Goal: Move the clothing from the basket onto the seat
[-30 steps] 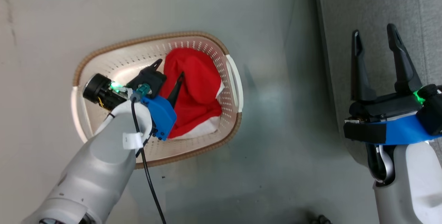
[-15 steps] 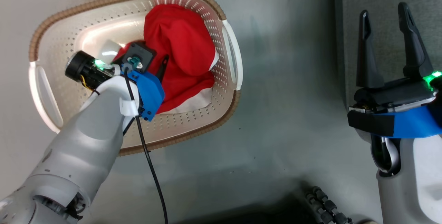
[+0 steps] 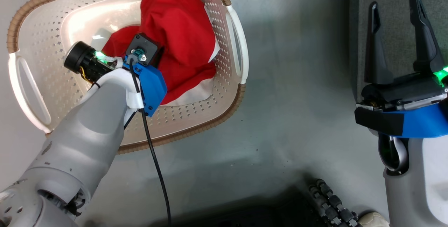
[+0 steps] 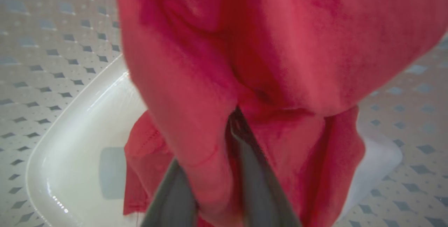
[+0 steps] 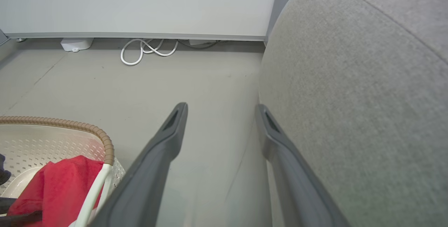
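The cream perforated basket (image 3: pixel 196 129) with a brown rim stands on the floor at the upper left of the head view. The red clothing (image 3: pixel 178 27) with white edging lies bunched inside it. My left arm reaches down into the basket. In the left wrist view my left gripper (image 4: pixel 232 115) is shut on a fold of the red clothing (image 4: pixel 280 45), above the basket's glossy bottom (image 4: pixel 70 143). My right gripper (image 3: pixel 395 5) stands open and empty beside the grey seat (image 3: pixel 393 34). The right wrist view shows the right gripper (image 5: pixel 222 110), the seat's side (image 5: pixel 367 80) and the basket (image 5: pixel 70 125).
Grey floor (image 3: pixel 287 97) lies between the basket and the seat. A black cable (image 3: pixel 154 164) hangs from my left wrist. My base's wheel rollers (image 3: pixel 332 206) show at the bottom. A coiled white cable (image 5: pixel 147 48) and a small white box (image 5: pixel 75 43) lie by the far wall.
The camera has moved lower, so the basket looks larger and sits further left. My left gripper, open over the cloth before, has sunk into the clothing. The right arm has moved lower.
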{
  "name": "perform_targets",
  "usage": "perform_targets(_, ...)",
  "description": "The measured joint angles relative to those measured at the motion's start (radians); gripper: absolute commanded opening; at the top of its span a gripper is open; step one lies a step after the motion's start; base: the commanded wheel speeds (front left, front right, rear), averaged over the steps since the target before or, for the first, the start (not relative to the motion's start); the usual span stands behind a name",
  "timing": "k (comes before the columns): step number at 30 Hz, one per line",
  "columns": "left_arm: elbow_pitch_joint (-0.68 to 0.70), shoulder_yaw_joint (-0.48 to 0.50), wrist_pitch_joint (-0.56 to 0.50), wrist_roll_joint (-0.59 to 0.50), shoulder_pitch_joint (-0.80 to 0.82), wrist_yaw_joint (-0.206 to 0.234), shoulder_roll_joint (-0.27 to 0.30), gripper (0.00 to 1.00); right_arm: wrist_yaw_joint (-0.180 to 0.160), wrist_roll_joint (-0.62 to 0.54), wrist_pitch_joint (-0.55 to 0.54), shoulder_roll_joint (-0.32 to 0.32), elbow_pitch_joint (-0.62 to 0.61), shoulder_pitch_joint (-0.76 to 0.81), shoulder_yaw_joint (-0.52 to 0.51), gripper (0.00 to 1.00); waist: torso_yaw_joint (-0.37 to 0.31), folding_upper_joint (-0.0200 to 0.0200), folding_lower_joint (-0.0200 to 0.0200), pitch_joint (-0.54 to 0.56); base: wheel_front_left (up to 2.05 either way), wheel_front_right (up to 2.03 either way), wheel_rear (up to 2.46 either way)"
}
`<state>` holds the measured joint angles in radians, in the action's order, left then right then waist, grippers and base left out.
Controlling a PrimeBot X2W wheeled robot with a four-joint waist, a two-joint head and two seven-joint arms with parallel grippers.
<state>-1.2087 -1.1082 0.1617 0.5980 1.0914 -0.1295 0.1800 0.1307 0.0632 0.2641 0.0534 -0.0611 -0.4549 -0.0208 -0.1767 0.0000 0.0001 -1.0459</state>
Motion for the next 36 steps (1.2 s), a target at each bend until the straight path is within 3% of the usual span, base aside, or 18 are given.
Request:
perform_targets(15,0.054,-0.023,0.098,0.074,0.018,0.000,-0.033,0.00,0.000,-0.007,0.000,0.023,0.013,-0.005,-0.005,1.00,0.058,0.0000,-0.0001,0.072,0.00,0.00,0.00)
perform_targets(36,0.459,0.335,0.100,-0.163,-0.169,0.035,0.007,0.00,0.000,0.002,0.000,0.036,0.092,0.071,0.006,1.00,0.162,0.0000,-0.0002,0.408,0.00,0.00,0.00)
